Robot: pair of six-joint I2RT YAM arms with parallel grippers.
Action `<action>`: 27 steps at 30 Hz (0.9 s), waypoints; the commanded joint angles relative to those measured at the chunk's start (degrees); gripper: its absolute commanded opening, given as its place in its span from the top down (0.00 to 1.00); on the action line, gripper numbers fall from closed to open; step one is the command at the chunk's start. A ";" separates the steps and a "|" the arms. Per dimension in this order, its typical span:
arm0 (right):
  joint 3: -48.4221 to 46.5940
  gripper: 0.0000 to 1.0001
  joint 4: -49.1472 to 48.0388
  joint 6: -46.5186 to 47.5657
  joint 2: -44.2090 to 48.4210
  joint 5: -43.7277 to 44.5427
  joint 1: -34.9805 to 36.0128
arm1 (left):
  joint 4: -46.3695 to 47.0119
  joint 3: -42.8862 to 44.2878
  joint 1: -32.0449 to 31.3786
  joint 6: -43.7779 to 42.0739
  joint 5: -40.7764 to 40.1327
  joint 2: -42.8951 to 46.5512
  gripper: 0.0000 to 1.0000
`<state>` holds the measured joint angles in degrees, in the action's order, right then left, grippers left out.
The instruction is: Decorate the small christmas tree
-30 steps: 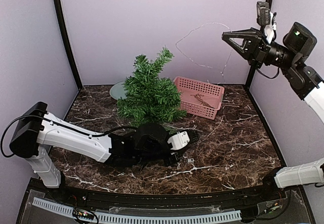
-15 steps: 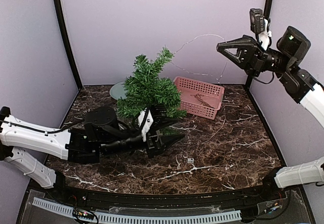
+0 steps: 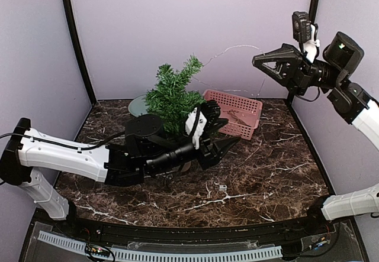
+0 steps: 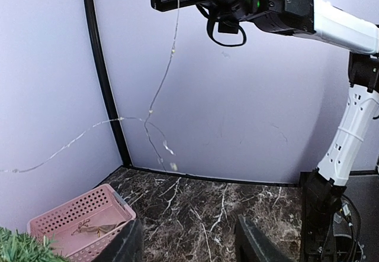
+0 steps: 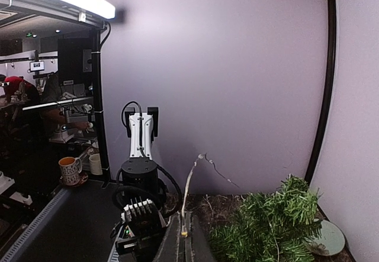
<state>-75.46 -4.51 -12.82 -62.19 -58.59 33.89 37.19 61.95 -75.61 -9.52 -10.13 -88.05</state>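
Left pincer (image 3: 227,135) is partly open with nothing in it. From its own wrist view the two dark fingers (image 4: 131,245) sit well apart at the bottom edge, and it hangs high above the marble counter (image 3: 278,167). The small christmas tree (image 3: 173,96) stands upright behind that pincer and off to its left. The arm crosses in front of the trunk, so I can't see the base at all. One tuft of it (image 4: 18,251) pokes into the corner of the left wrist view. A grey round plate (image 3: 137,103) sits on the far left side of the tree, right against the back wall.

Just past the left pincer's fingertips is the pink basket (image 3: 249,105). From above, the tips overlap its near left corner, but I can't tell if they actually touch it. Something brownish and twiggy (image 4: 95,229) lies inside it. On the near side of that pincer, a small clear bit (image 3: 222,187) lies alone on the counter.

Right pincer (image 3: 257,61) is way up high, above the basket and to its right, pointing left. Its jaws are pinched together on a thin light wire (image 4: 172,50). That wire drops from it, loops out toward the tree and trails down near the back corner. In the right wrist view the wire runs straight out from between the closed tips (image 5: 183,241), with the tree below and to the right.
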 commanded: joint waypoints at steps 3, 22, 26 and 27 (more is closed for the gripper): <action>0.43 1.00 -1.61 -0.27 0.87 0.16 1.68 | 4.39 7.66 -0.14 0.04 -5.46 -4.77 0.48; 1.03 1.00 0.17 1.60 2.31 2.45 2.21 | 10.54 8.55 -0.04 0.06 -4.43 -6.62 1.00; 0.43 1.00 3.77 4.41 3.06 7.45 2.19 | 9.66 3.56 -0.06 1.66 -0.68 -0.92 1.00; 0.41 1.00 4.21 5.07 3.35 8.67 2.15 | 8.58 1.29 -0.13 2.33 -0.46 0.32 1.00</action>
<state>-74.96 -2.35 -10.81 -60.36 -55.24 35.64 45.50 68.16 -75.61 -9.19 -13.96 -94.80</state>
